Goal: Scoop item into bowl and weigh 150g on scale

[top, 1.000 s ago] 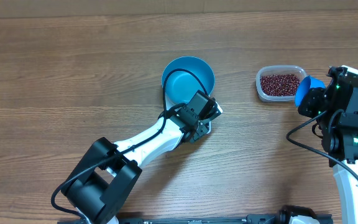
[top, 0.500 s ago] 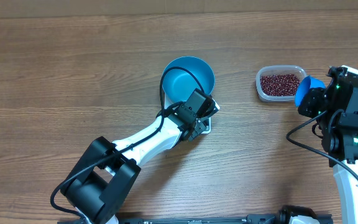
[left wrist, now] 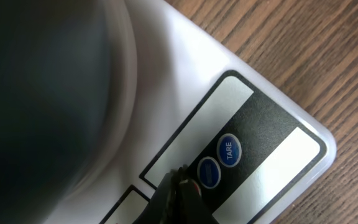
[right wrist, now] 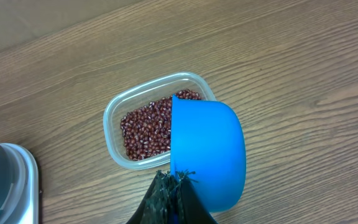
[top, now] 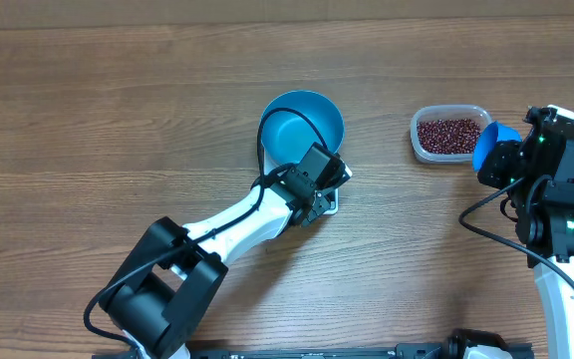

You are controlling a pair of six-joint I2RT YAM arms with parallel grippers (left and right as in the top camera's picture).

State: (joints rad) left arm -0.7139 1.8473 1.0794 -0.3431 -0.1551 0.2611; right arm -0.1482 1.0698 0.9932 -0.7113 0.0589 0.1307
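left wrist view: the left gripper (left wrist: 181, 179) is seen shut, with nothing held between its fingers. its tips are set low over the button strip of the scale (left wrist: 185, 74), just beside the round blue button (left wrist: 209, 172) that sits next to the tare button (left wrist: 229, 150). whether the panel is actually touched cannot be told. the dark bulk of the bowl (left wrist: 42, 93) fills the left of this view, standing on the scale's platform.

from overhead the bowl (top: 302, 125) is found near the middle of the table (top: 88, 120), on the scale, and it looks empty. the beans (right wrist: 145, 130) are all in the clear tub (right wrist: 114, 118), well apart to the right. the right gripper (right wrist: 173, 183) is closed on the scoop (right wrist: 207, 152), held by its handle end, with the cup poised over the near edge of the tub. no beans can be made out in the scoop, and its empty inside is shown.

the step in hand is judged to be the setting up of the scale, switching on or zeroing with the empty bowl in place, so no weighing has been begun. for the next move a short, straight press on the correct button is called for, with the bowl left unnudged. the left arm should then be lifted clear of the scale, so the reading is not disturbed. after that the scoop can be dipped into the beans and carried level to the bowl.
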